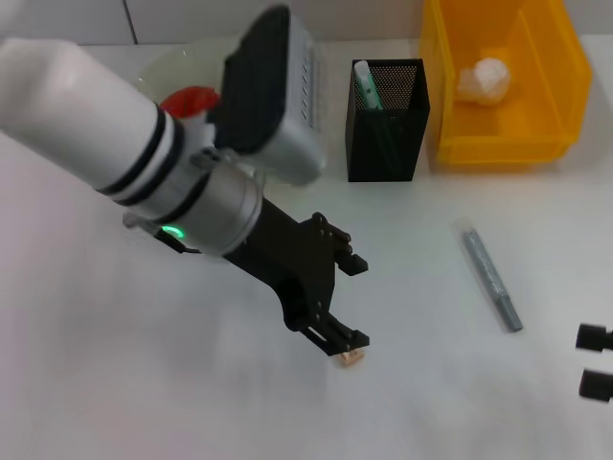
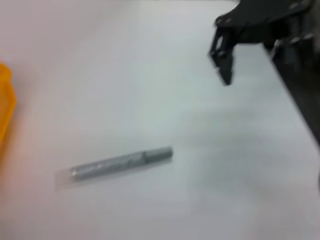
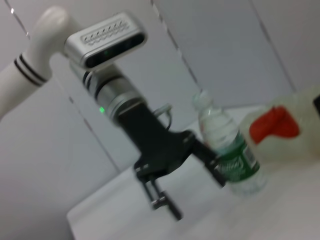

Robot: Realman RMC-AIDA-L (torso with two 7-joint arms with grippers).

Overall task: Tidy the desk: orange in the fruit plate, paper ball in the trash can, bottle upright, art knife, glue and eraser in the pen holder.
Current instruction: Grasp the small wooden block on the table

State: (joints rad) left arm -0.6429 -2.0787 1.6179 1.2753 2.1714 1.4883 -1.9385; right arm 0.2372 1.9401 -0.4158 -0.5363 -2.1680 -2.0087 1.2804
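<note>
The left gripper (image 1: 343, 307) is lowered over the near middle of the white desk (image 1: 96, 383), fingers spread apart and empty, with the lower fingertip still well above the eraser (image 1: 351, 359). The eraser is seen lying on the desk, not yet lifted. The right gripper (image 1: 594, 361) is parked at the right edge of the desk; its fingers are part open.

Progress, as judged from the present layout:
- The paper ball (image 1: 483, 80) is already inside the yellow trash can (image 1: 450, 96) at the far right corner. Done.
- A red, pepper-like object is seen in the fruit plate (image 1: 153, 72) at the far left, mostly hidden behind the left arm. Whether the orange is there too cannot be told.
- The bottle (image 3: 227, 150) is upright beside the plate in the right wrist view. Done.
- A white-and-green stick, probably the glue (image 1: 368, 86), stands in the black mesh pen holder (image 1: 385, 144) at the far middle.
- A grey pen-shaped tool, probably the art knife (image 1: 491, 277), is left lying flat on the desk right of centre, well apart from the holder.
- The eraser is judged to be the item in hand; the knife remains after it.

The surface is a plain matte white desktop. Pale panelled walls with dark seams are seen behind it.
</note>
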